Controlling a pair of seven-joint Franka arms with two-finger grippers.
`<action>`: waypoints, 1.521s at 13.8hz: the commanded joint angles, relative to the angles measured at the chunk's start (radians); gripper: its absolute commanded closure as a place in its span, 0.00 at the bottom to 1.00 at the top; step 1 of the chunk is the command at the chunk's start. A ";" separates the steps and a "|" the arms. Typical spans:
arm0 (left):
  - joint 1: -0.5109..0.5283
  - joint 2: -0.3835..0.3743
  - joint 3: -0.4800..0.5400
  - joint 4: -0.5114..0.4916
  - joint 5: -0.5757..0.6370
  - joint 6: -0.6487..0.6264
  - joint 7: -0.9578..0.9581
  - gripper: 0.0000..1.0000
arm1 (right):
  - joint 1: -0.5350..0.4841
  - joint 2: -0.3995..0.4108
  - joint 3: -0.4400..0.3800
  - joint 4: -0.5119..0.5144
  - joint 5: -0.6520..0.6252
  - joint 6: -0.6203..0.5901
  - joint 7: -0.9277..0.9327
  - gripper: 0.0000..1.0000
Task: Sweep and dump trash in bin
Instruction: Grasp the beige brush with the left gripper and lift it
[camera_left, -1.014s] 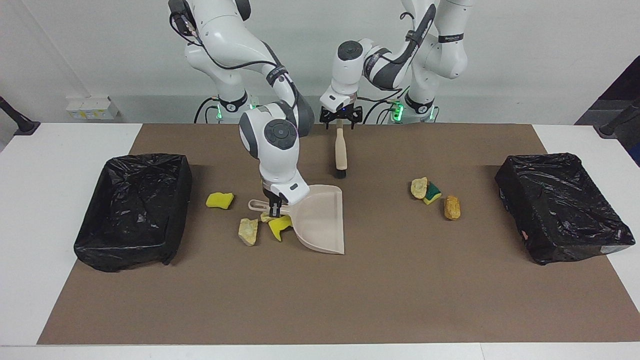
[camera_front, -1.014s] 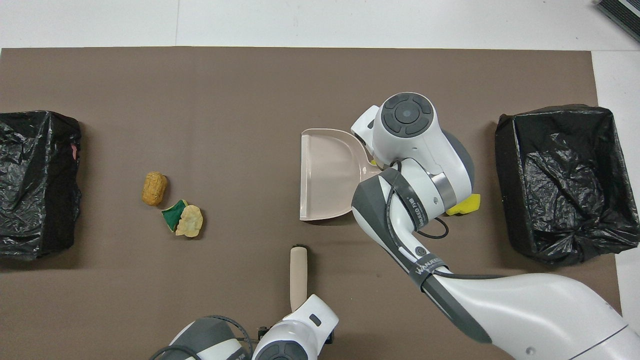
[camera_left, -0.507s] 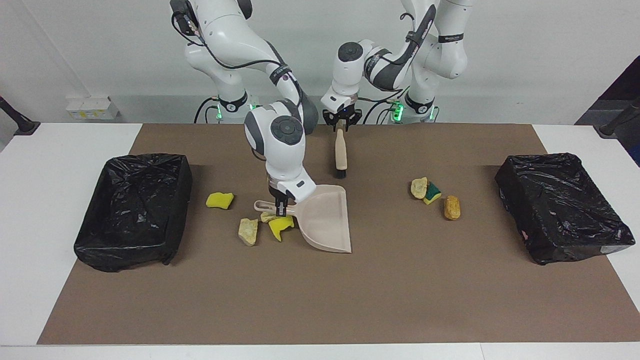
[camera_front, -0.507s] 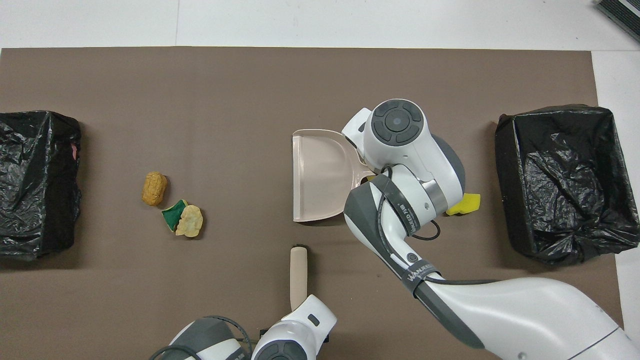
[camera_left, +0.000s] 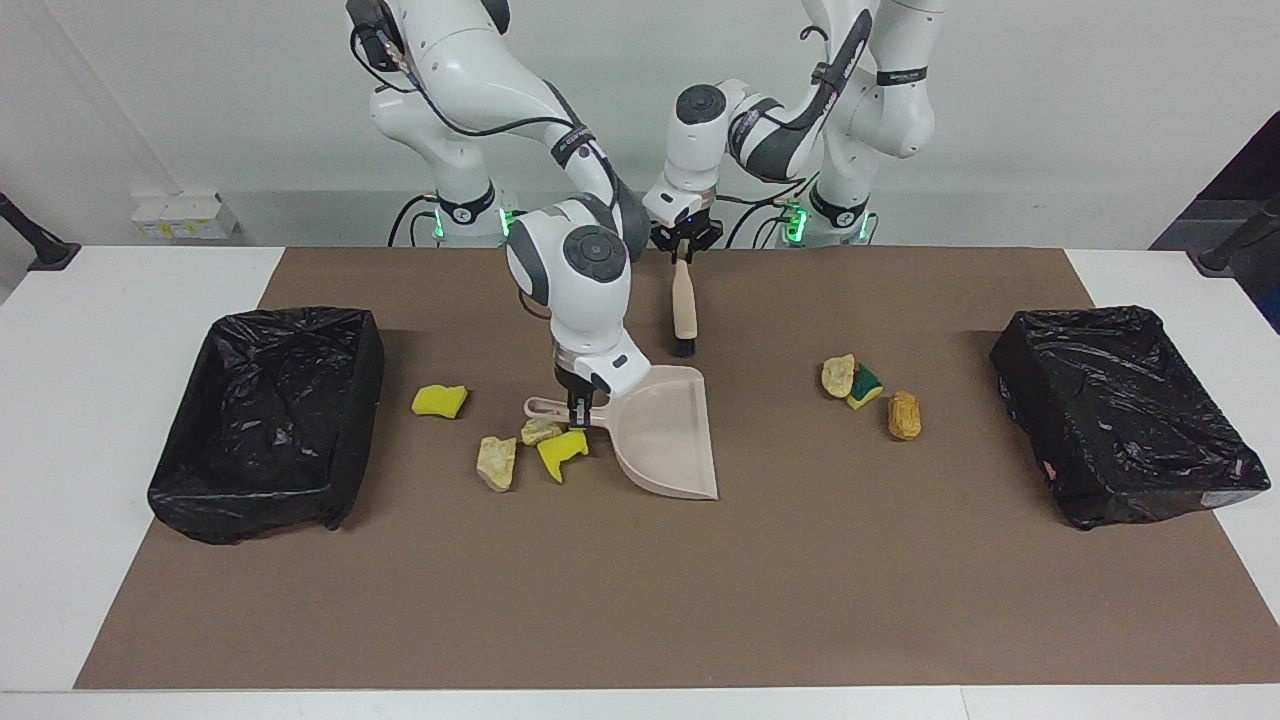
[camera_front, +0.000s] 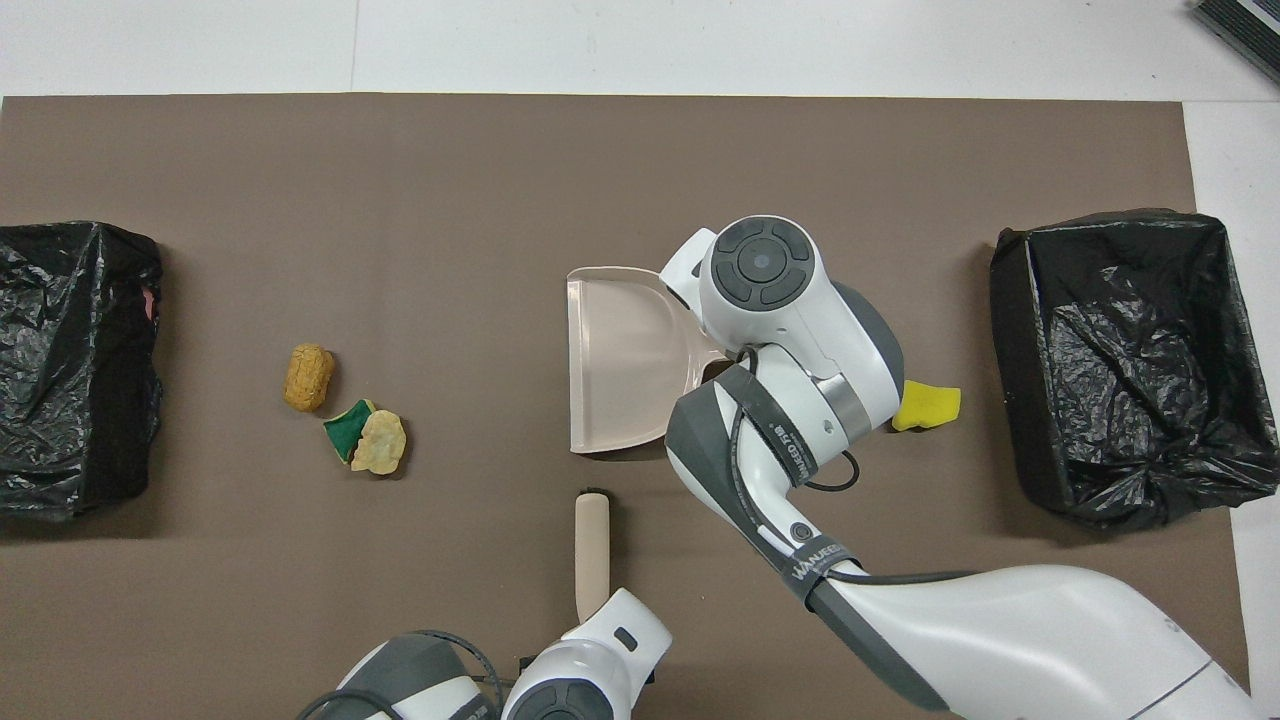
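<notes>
My arms were glossy white shells with dark grey joint bands and round grey end caps. Black cables looped along my upper links. Small lettering ran along one grey band, and green lights glowed at both bases.

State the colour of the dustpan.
Pale beige-pink dustpan, clearest in the overhead view.

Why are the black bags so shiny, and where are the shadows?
Facing view: the room's light glints off the wrinkled black bin liner by the right arm's end; a soft shadow lies under the dustpan. Overhead view: the other liner glints too, and the arm hides some scraps.
</notes>
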 joint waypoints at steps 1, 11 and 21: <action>0.027 -0.026 0.017 0.022 0.017 -0.085 0.044 1.00 | -0.003 -0.004 0.007 -0.016 -0.027 0.041 0.025 1.00; 0.526 -0.224 0.019 0.103 0.066 -0.403 0.561 1.00 | 0.025 0.002 0.007 -0.016 -0.036 0.059 0.031 1.00; 0.973 0.055 0.020 0.330 0.112 -0.356 0.882 1.00 | 0.042 0.017 0.007 -0.008 -0.034 0.058 0.049 1.00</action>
